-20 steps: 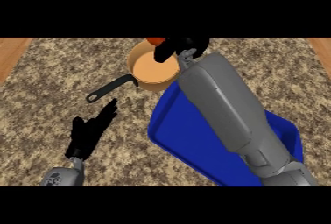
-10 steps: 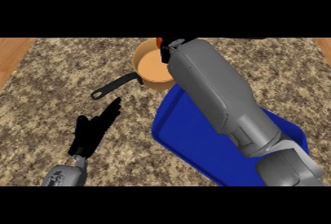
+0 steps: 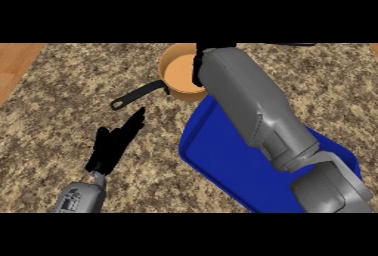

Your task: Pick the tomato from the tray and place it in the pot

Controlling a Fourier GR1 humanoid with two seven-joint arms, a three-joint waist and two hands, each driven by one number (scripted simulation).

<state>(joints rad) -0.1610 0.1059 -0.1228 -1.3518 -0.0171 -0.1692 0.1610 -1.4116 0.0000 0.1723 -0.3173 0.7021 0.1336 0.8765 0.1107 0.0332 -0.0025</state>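
Fingers (image 3: 198,67) now reach farther over the pot (image 3: 179,75).

You are looking down on a speckled brown granite counter (image 3: 66,100), with a strip of plain wood (image 3: 16,62) at its far left. Directly on it sit an orange pot (image 3: 179,75) with a black handle pointing left, and a blue tray (image 3: 229,165) just beside it, perhaps touching it; the arm hides that spot.

Even, bright light, no glare; shadows barely show, perhaps a faint one under the tray (image 3: 221,160).
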